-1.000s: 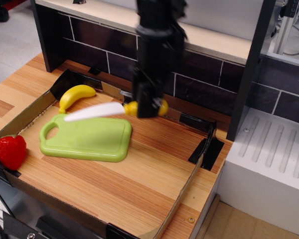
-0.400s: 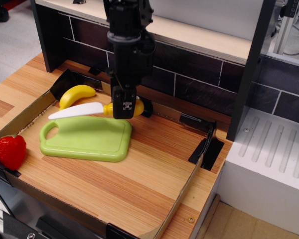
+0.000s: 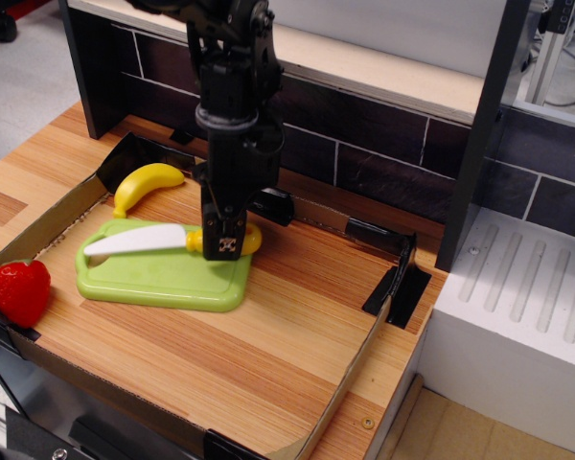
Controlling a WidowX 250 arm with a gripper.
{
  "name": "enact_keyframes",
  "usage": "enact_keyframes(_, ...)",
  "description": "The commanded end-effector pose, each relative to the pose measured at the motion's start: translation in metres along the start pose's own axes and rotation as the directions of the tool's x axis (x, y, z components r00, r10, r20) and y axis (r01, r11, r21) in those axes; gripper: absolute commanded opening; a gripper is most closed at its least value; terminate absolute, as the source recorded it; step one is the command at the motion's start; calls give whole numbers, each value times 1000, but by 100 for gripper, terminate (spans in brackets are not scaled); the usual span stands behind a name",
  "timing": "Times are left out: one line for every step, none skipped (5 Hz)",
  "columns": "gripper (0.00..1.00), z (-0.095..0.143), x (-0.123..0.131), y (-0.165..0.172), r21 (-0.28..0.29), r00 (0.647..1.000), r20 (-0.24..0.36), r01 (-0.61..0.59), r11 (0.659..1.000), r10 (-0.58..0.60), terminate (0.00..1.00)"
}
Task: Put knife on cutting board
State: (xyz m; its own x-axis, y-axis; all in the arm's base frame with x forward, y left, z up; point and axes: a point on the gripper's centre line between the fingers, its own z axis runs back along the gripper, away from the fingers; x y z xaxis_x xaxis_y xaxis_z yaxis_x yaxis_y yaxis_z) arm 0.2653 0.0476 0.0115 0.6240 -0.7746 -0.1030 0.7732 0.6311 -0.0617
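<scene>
Fingers grip the rounded yellow handle of the knife, whose broad white blade extends over the cutting board, a flat light-green rectangle with rounded corners. Banana lies just behind the board; strawberry sits beside its handle-hole end.

- We saw the knife as smooth plastic, white blade matt, yellow handle slightly shiny.
- We took the cutting board for smooth light-green plastic with a soft sheen.
- The desk looked like wood-grain laminate, edged with brown cardboard.
- The end effector looked matt black.
- The banana and strawberry appeared glossy plastic.
</scene>
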Motion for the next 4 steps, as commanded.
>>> enact_keyframes(100, 27, -4, 4, -58, 996, 60, -62, 996, 66, 0)
enact_keyframes(100, 46, -3, 4, -94, 990, 90, -104, 990, 112, 0)
enact_keyframes(100, 82, 3, 9, -61, 921, 173, -342, 938, 348, 0)
enact_keyframes(100, 103, 2, 10, -17, 772, 349, -561, 828, 531, 0)
